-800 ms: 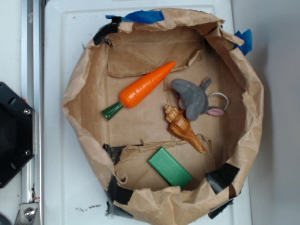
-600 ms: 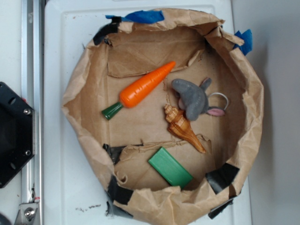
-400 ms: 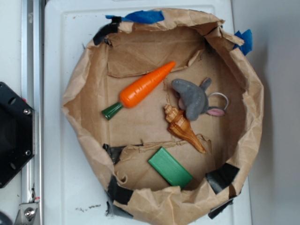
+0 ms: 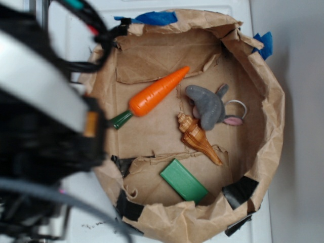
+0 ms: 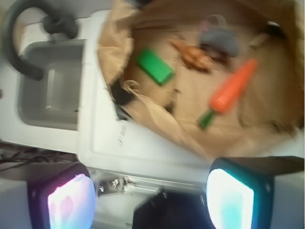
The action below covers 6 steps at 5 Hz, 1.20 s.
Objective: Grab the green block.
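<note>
The green block (image 4: pixel 184 180) lies flat on the floor of the brown paper bowl (image 4: pixel 276 101), near its front rim; it also shows in the wrist view (image 5: pixel 155 67). The robot arm (image 4: pixel 45 126) fills the left side of the exterior view, blurred, outside the bowl. In the wrist view my gripper (image 5: pixel 150 200) is open and empty, its two lit pads (image 5: pixel 71 202) far apart, over the white surface and black base, well away from the block.
An orange carrot (image 4: pixel 154 94), a grey plush mouse (image 4: pixel 208 105) and a brown seashell (image 4: pixel 197 137) lie in the bowl behind the block. The bowl's raised paper walls surround everything. A grey sink (image 5: pixel 52 86) with a black faucet (image 5: pixel 33 28) shows at the wrist view's left.
The arm has swung into the exterior view from the left, where only the black base showed before. The block and the other objects have not moved.
</note>
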Available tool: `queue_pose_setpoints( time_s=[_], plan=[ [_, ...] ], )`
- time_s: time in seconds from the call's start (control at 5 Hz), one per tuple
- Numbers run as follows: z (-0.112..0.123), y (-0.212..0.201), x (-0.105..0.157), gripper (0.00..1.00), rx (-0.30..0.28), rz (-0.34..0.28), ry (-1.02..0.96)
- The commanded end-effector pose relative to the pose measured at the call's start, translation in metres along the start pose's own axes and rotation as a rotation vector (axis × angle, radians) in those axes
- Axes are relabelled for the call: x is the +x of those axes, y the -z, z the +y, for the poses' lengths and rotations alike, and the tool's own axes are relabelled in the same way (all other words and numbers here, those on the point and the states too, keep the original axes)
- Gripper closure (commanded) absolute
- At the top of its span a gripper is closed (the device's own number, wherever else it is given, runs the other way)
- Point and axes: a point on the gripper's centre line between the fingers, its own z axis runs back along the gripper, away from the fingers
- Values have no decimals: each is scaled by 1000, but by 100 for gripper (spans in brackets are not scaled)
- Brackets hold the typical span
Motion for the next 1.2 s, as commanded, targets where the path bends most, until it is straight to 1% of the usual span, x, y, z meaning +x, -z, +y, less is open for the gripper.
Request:
queue_pose_setpoints(
  time_s=[0.0,0.2,0.4,0.6,0.8,1.0],
  plan=[
    [11,24,33,0,24,-53,187],
    [29,45,45,0,52,-72,213],
    [54,60,48,0,53,-88,196],
    [67,65,48,0,45,-121,180],
    [66,80,51,0,55,-122,207],
    [52,114,59,0,54,-94,297]
  ],
)
